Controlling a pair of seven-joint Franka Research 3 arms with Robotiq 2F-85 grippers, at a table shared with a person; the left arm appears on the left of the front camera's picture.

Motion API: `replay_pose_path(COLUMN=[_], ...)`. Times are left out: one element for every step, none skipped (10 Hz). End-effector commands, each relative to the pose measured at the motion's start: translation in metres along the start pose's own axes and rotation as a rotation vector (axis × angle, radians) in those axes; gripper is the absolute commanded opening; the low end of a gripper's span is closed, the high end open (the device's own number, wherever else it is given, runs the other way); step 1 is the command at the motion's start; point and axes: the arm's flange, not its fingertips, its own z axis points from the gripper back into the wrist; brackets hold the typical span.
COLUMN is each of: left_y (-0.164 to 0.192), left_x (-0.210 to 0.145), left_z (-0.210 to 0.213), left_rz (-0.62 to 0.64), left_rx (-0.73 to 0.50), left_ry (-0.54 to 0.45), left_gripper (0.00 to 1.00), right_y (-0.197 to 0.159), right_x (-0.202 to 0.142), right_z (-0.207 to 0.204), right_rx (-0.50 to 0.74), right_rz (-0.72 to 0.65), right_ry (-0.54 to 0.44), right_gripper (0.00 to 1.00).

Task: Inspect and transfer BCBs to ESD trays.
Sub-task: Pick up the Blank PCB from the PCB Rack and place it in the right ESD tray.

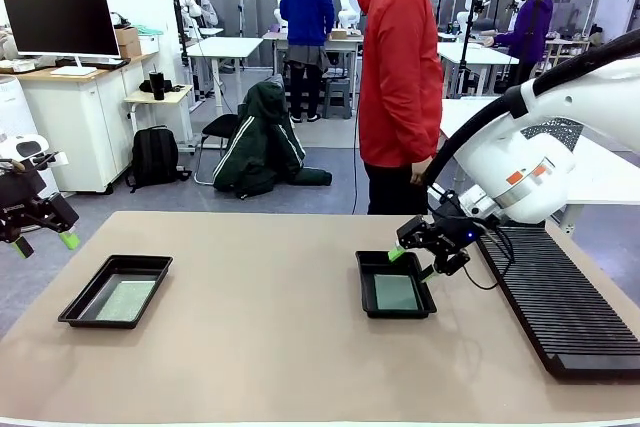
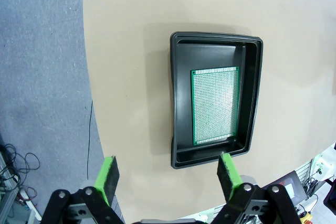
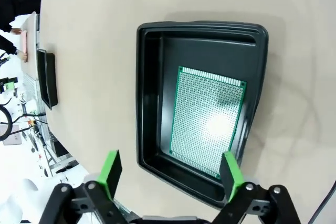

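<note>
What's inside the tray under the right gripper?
One BCB lies flat on the floor of that tray, slightly askew. Its upper face shows, with a glare spot; whatever is under the board is hidden. The open right gripper hangs above, holding nothing.

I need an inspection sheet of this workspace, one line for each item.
Surface: tan table, bare between the trays.
Job's things: left tray holds one board; right tray holds one board.
Clutter: long black slotted rack at the table's right edge.
End effectors: left end effector open, off the table's left edge; right end effector open, above the right tray.
Cables: black cable at the right wrist.
Surroundings: person in red at the far side.
</note>
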Motion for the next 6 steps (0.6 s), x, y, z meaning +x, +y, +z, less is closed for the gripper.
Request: replay_pose_path(left_y=[0.001,0.001,0.001,0.001,0.001,0.001], left_x=[-0.001,-0.001,-0.001,-0.001,-0.001,-0.001], left_z=[-0.001,-0.001,-0.001,-0.001,-0.001,-0.001], left_rz=[-0.003,-0.003,-0.003,-0.003,-0.003,-0.003], left_rx=[0.000,0.000,0.000,0.000,0.000,0.000], left_ry=[-0.013,-0.013,-0.013,-0.013,-0.013,-0.013], left_gripper=[1.00,1.00,1.00,1.00,1.00,1.00], right_y=[0.015,0.020,0.026,0.029,0.031,0.033], right_x=[-0.001,0.000,0.000,0.000,-0.001,-0.002], right_z=[0.006,0.011,0.016,0.020,0.024,0.028], right_rx=[-0.098,-0.135,-0.167,-0.193,-0.221,-0.237], right_rz=[-0.010,-0.004,0.001,0.000,-0.006,-0.006], right_ry=[0.002,0.006,0.013,0.019,0.026,0.028], right_gripper=[1.00,1.00,1.00,1.00,1.00,1.00])
